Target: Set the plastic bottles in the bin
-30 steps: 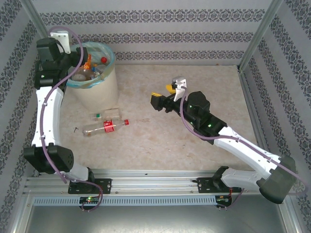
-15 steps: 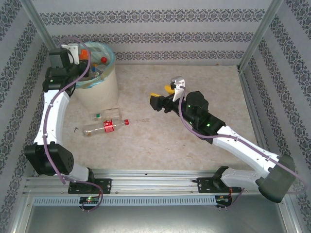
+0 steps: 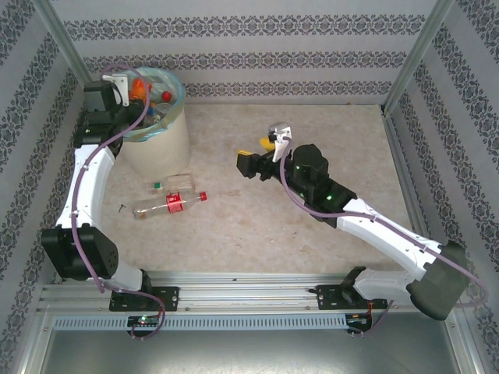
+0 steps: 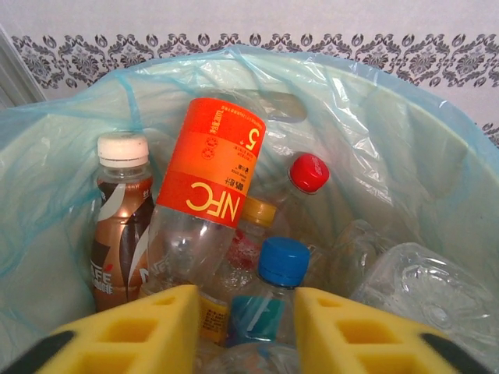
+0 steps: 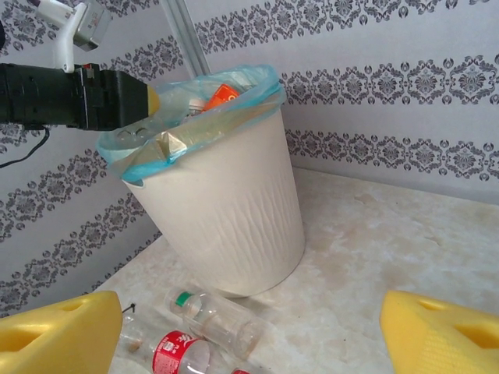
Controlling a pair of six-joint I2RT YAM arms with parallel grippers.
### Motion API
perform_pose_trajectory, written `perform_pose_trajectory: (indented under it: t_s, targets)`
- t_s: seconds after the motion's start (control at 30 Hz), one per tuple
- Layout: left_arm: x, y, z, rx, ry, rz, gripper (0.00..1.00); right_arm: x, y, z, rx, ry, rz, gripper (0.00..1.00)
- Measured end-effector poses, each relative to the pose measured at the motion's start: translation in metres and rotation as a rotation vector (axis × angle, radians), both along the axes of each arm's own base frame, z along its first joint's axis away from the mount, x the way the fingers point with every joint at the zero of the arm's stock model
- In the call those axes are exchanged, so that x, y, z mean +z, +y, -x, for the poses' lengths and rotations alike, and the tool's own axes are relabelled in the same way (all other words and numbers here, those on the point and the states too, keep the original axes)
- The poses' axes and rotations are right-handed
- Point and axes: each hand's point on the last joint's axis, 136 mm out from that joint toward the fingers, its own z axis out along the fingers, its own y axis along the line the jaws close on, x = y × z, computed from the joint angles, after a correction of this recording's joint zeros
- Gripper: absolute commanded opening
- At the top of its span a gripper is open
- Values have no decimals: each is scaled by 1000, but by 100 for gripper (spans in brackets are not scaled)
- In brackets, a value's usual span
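Note:
The cream-white bin point(image 3: 160, 139) with its blue-green liner stands at the back left. In it are several plastic bottles: an orange-labelled one point(image 4: 214, 160), a brown one with a white cap point(image 4: 121, 222), a red-capped one point(image 4: 309, 171) and a blue-capped one point(image 4: 282, 261). My left gripper point(image 3: 134, 91) hangs over the bin's left rim; its yellow fingers point(image 4: 168, 327) stand apart above the blue-capped bottle, gripping nothing. On the table in front of the bin lie a red-labelled bottle point(image 3: 168, 204) and a clear green-capped one point(image 3: 173, 184). My right gripper point(image 3: 256, 153) is open mid-table, pointing at them.
In the right wrist view, the bin point(image 5: 226, 195) rises behind the green-capped bottle point(image 5: 218, 318) and the red-labelled bottle point(image 5: 173, 351). Patterned walls and metal posts point(image 3: 409, 58) enclose the marble-look table point(image 3: 327, 132). A rail point(image 3: 249, 284) runs along the near edge.
My left gripper has come down lower over the bin's left rim. The right arm has crept slightly left toward the bottles on the table.

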Motion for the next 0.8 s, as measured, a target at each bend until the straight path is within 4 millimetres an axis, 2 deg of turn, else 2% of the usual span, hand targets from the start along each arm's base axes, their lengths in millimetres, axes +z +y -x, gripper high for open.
perform_pose_trajectory:
  t_s: [0.17, 0.4, 0.57, 0.73, 0.8]
  targets:
    - [9, -1, -9, -3, -7, 4, 40, 6, 8, -5, 14, 5, -8, 86]
    - [-5, -12, -13, -17, 21, 19, 38, 1, 12, -8, 19, 28, -11, 86]
    - [-10, -11, -14, -8, 18, 13, 39, -1, 12, -7, 19, 35, -4, 86]
    - [1, -9, -11, 4, 16, 8, 49, -6, 9, -7, 16, 53, 11, 87]
    - [20, -10, -10, 4, -15, 9, 54, -7, 9, -7, 23, 62, 18, 87]
